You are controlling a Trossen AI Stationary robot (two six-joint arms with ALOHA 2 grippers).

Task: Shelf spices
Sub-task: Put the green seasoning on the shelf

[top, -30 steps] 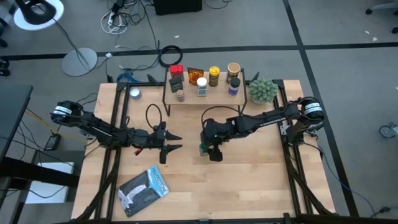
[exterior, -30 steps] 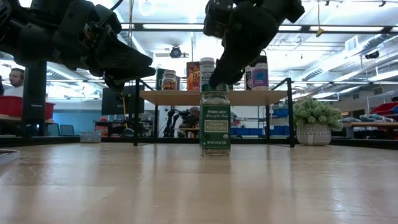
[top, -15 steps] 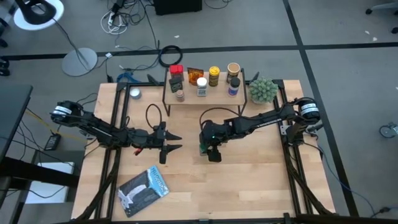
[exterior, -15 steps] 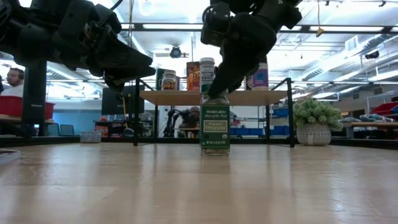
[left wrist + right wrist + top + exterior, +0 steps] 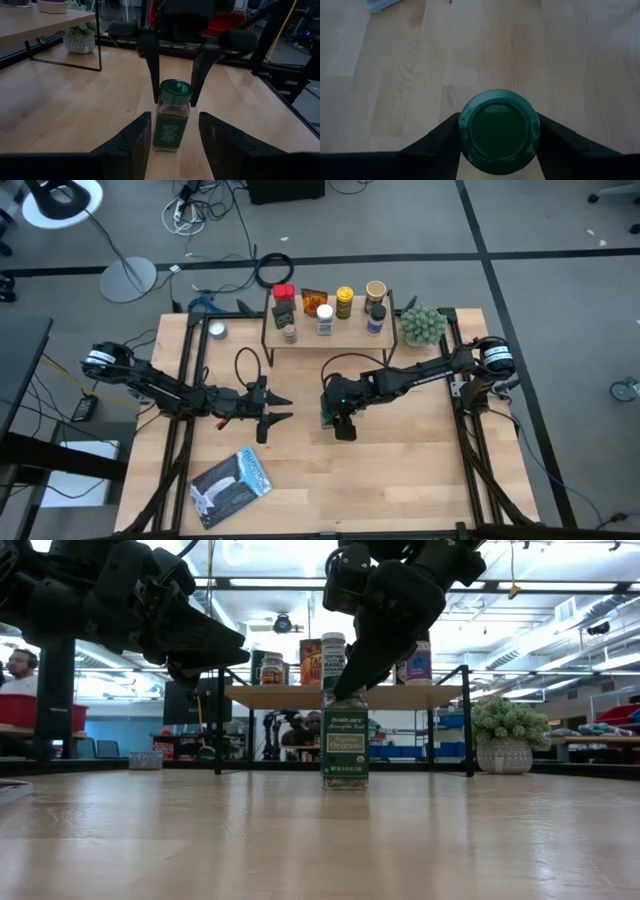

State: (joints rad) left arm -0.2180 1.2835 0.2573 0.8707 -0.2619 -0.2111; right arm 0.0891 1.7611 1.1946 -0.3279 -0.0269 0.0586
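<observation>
Right gripper [image 5: 172, 95] of mine slants down over the green-lidded oregano jar [image 5: 345, 737], fingers spread either side of its cap to grip there, the jar upright on the table [image 5: 400, 440] before the shelf [image 5: 330, 333]; my left gripper [image 5: 272, 417] waits aside, spread.

The green-lidded glass spice jar [image 5: 345, 747] standing upright on the light wooden tabletop [image 5: 320, 840] carries a dark green label whose top line reads "TRADER JOE'S" and whose pale central panel reads "Organic Oregano". The labels on the jars on the wooden shelf [image 5: 345, 696] behind it are too small to read.
</observation>
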